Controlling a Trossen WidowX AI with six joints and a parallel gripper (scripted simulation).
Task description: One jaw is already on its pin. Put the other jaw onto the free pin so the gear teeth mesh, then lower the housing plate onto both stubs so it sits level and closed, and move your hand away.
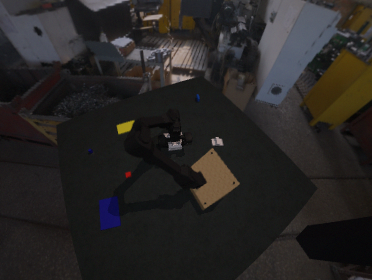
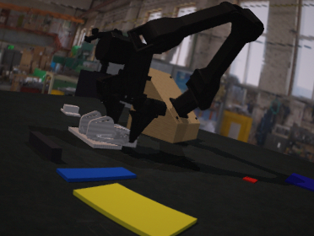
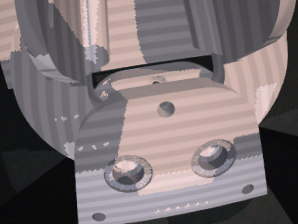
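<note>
The gear gripper assembly is pale grey, with rounded upright parts on a flat base, standing on the dark table. In the wrist view, a pale housing plate with two rimmed round holes fills the lower middle, in front of the large jaw parts. My gripper is low at the assembly's side, its dark fingers wide apart at both side edges of that plate, shut on it. Whether the plate is level and whether the gear teeth mesh cannot be told. The pins and stubs are hidden.
A tan block stands beside the arm. A small pale piece lies apart. A dark bar, a blue plate, a yellow plate and a red piece lie around.
</note>
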